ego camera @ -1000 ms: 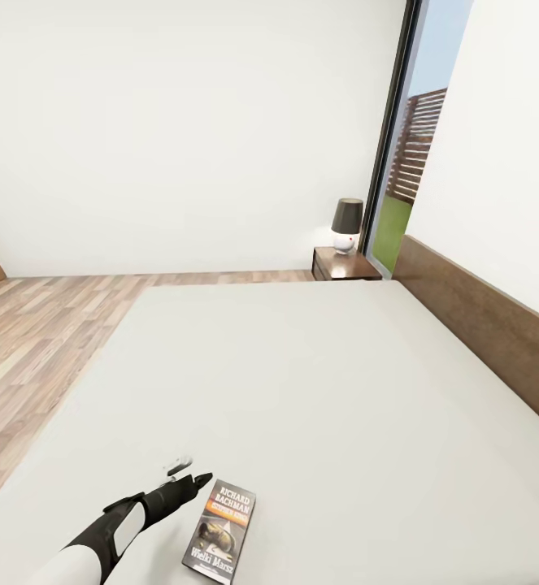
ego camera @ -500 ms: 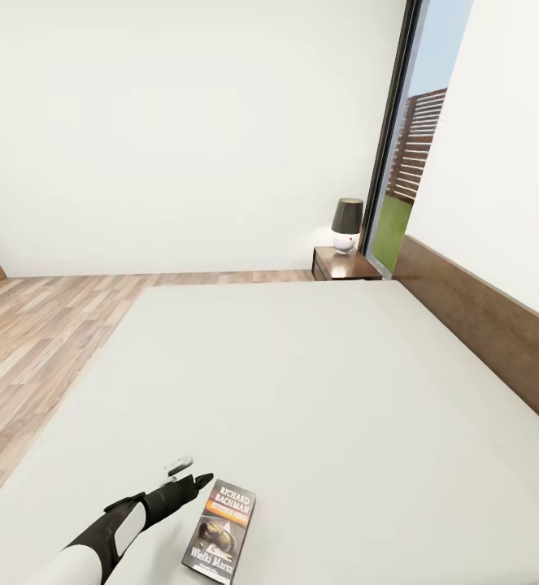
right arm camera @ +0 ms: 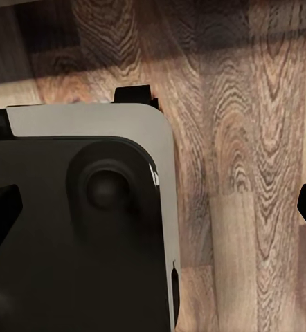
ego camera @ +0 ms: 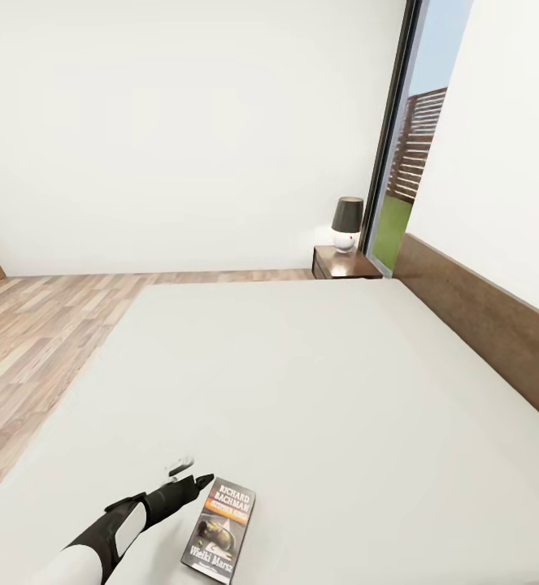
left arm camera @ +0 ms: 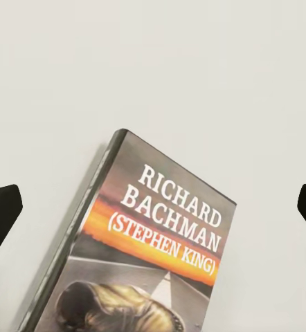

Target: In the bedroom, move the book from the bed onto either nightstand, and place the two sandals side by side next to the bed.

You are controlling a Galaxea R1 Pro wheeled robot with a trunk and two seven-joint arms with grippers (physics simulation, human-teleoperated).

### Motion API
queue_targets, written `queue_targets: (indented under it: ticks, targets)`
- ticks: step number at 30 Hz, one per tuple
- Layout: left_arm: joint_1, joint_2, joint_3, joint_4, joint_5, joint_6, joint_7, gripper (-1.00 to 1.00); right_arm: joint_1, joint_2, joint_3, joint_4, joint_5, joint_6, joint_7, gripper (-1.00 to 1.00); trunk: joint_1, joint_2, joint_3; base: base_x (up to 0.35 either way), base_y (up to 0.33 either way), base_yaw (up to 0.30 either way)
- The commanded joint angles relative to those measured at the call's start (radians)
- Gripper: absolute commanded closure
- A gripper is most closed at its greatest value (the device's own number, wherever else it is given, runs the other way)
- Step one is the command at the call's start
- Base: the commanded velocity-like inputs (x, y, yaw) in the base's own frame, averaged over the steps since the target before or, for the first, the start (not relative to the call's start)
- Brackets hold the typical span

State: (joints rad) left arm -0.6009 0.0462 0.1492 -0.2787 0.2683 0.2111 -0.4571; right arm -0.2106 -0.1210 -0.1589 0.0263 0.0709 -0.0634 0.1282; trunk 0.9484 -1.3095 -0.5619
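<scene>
We note plain white walls (ego camera: 180,122) and a wood-plank floor (ego camera: 41,325). A tall dark-framed window (ego camera: 411,138) shows a slat fence and lawn. A dark-shaded lamp (ego camera: 347,224) stands beside it in even light.

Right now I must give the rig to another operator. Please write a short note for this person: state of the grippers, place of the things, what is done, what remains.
Left gripper: open, empty, beside the book; the left wrist view shows its fingertips wide apart on either side of the book.
Right gripper: open, empty, over the wood floor beside the robot's base.
Book: flat on the bed, near edge, cover up.
Nightstand: far side of the bed, lamp on top.
Done: nothing placed.
Left: grasp the book, put it on a nightstand; find the sandals and set them side by side by the bed.
</scene>
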Motion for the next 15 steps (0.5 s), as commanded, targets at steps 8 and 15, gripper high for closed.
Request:
queue_targets:
  ticks: [8,15]
  targets:
    - [0.0,0.0,0.003,-0.001,0.008,0.01,-0.004,-1.0,-0.001,0.0,-0.008,0.003,0.007,-0.006,0.003,-1.0,0.0,-0.001,-0.001,0.0,0.0,0.0]
    - [0.0,-0.001,0.003,-0.001,0.008,0.01,-0.004,-1.0,-0.001,-0.001,-0.008,0.003,0.007,-0.006,0.003,-1.0,0.0,-0.001,-0.001,0.0,0.0,0.0]
